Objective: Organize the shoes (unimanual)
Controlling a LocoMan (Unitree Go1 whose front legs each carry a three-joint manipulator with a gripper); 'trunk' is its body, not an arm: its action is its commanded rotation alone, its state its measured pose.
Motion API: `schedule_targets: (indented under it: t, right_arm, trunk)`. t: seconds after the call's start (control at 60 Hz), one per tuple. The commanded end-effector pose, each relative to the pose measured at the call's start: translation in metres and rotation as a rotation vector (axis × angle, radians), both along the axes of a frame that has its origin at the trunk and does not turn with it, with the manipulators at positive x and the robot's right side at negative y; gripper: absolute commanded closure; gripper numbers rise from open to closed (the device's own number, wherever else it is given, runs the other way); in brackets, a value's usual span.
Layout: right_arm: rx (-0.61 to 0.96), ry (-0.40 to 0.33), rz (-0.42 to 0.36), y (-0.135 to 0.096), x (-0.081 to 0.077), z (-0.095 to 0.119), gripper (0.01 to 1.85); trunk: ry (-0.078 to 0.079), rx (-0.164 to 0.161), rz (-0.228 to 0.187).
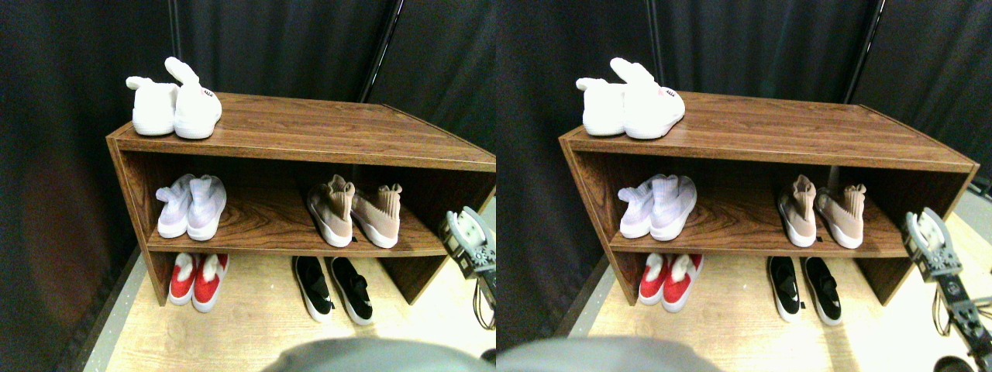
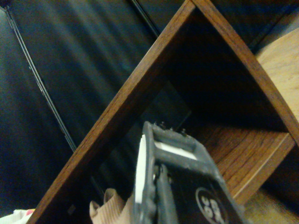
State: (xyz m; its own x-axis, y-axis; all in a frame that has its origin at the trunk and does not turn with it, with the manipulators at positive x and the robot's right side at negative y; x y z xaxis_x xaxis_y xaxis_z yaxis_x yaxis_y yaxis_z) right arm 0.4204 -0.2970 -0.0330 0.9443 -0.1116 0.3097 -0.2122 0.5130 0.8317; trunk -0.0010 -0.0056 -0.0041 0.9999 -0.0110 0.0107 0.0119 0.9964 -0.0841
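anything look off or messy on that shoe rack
Mostly tidy. The tan sneakers on the middle shelf are splayed, toes apart and collars slumping. The black slip-ons sit angled on the floor. Nothing damaged.

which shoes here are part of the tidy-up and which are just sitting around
Job:
- tan sneakers, middle shelf, right side
- black slip-ons, floor below them
- hand, at the rack's right end, holding nothing

Just lying about:
- bunny slippers, on top
- lavender sneakers, middle shelf, left
- red shoes, floor, left

Browns, tans and black against dark drapes

The rack (image 1: 310,128) is red-brown woodgrain; tan sneakers (image 1: 355,211) and black slip-ons (image 1: 333,288) both have white soles; lavender sneakers (image 1: 191,205), white slippers (image 1: 172,105) (a pink spot), red-and-white shoes (image 1: 198,280), pale wood floor (image 1: 256,333).
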Motion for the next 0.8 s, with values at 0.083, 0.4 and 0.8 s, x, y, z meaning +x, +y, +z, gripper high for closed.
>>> schedule_targets:
  t: [0.083,0.4,0.8]
  right_arm:
    - [0.028,0.014,-0.037,-0.006,0.025,-0.002,1.80]
    - [0.163,0.120,-0.117,-0.016,0.080,-0.030,1.80]
    - [0.139,0.204,-0.204,-0.012,0.100,-0.059,1.80]
  trunk:
    - [-0.001,-0.028,0.003]
    - [0.004,-0.034,0.018]
    - [0.015,-0.042,0.040]
